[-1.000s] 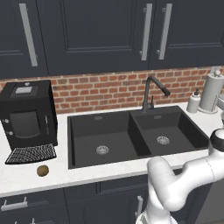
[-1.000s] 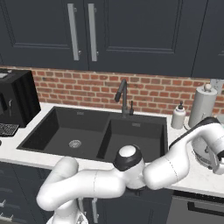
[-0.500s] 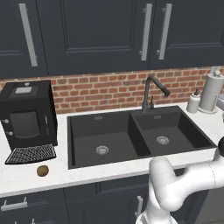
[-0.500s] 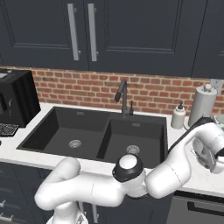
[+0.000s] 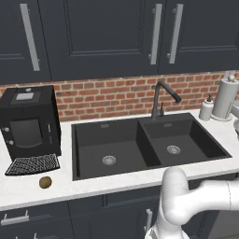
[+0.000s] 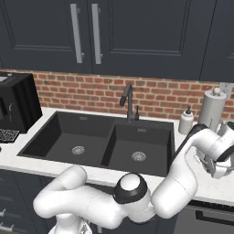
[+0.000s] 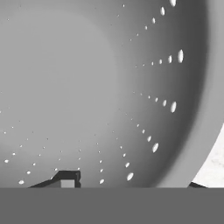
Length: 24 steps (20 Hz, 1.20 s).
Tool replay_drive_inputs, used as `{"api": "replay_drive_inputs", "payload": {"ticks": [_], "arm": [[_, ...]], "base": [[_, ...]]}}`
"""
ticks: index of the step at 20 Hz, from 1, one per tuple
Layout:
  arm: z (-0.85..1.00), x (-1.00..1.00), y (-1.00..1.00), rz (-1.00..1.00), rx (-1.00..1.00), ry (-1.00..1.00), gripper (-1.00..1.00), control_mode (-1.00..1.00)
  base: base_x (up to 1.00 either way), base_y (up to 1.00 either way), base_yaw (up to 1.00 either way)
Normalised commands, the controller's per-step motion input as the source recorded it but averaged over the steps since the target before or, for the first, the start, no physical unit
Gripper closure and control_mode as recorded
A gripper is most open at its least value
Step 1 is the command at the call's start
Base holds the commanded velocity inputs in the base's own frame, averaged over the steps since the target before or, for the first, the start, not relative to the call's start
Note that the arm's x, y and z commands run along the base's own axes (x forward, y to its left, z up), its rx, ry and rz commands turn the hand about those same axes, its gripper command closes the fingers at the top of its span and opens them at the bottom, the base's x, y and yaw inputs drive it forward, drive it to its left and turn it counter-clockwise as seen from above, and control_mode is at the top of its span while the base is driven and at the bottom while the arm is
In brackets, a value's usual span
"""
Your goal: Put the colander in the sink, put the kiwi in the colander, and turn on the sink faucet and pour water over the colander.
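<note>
The colander (image 7: 100, 92) fills the hand view. The gripper (image 7: 131, 181) straddles its rim at the bottom, jaws partly apart; whether it grips, I cannot tell. The kiwi (image 5: 45, 182) lies lower left on the counter (image 5: 93, 186).

The coffee machine (image 5: 29, 121) stands on the counter (image 5: 93, 184), far across from the pincer, its grille tray (image 5: 32, 164) in front. A soap bottle (image 6: 186, 121) and paper towel roll (image 6: 212, 109) stand near the pincer, against the brick wall (image 5: 112, 95). Dark cabinets (image 6: 137, 32) hang above.

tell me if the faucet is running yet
Off. No stream falls from the sink faucet, and both basins of the sink look dry and bare.
</note>
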Motion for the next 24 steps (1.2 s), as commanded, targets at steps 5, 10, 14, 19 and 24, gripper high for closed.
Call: {"api": "replay_drive_inputs", "payload": {"ticks": [5,10,14,19,24], "arm": [[0.0,0.01,0.0,0.0,-0.02,0.0,1.0,-1.0],[0.19,-0.01,0.04,0.0,0.0,0.0,1.0,-1.0],[0.67,-0.02,0.01,0.04,0.07,-0.01,1.0,-1.0],[0.79,-0.01,0.06,0.08,0.08,0.0,1.0,-1.0],[0.45,-0.13,0.36,0.09,0.03,0.0,1.0,-1.0]], "base": [[0.0,0.0,0.0],[0.0,0.0,0.0],[0.0,0.0,0.0],[0.0,0.0,0.0],[0.0,0.0,0.0]]}}
